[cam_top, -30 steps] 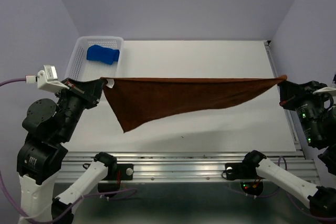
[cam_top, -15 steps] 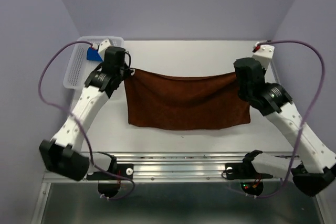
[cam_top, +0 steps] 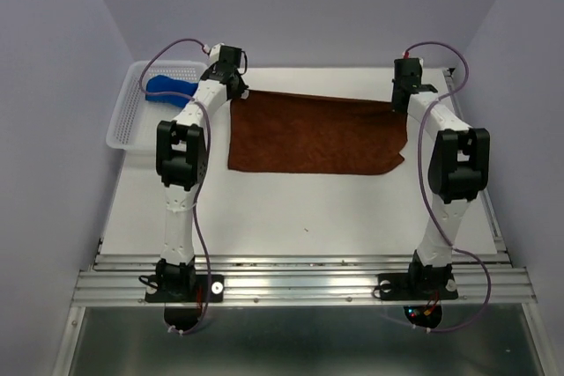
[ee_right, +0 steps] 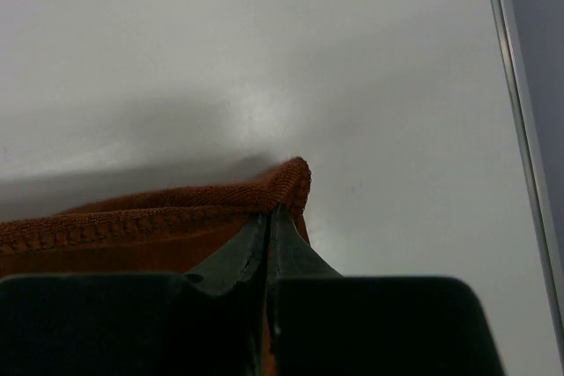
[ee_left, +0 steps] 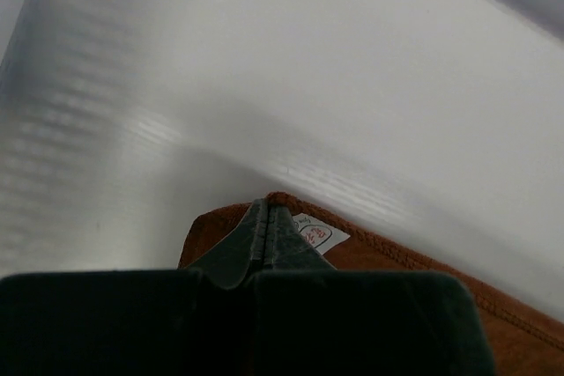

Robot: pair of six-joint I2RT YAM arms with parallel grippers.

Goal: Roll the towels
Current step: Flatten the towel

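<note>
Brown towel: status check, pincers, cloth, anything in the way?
Both shut: left pincer on far-left corner, right pincer on far-right corner. Brown towel laid out, unrolled. Blue towel in basket, off to the side.

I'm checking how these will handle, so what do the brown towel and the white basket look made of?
The brown towel: soft matte cloth, perhaps microfibre or terry; fine ribbed weave and a stitched hem show in the right wrist view. The white basket: seemingly rigid plastic, smooth and faintly translucent, its walls pierced by regular rows of small holes.
</note>
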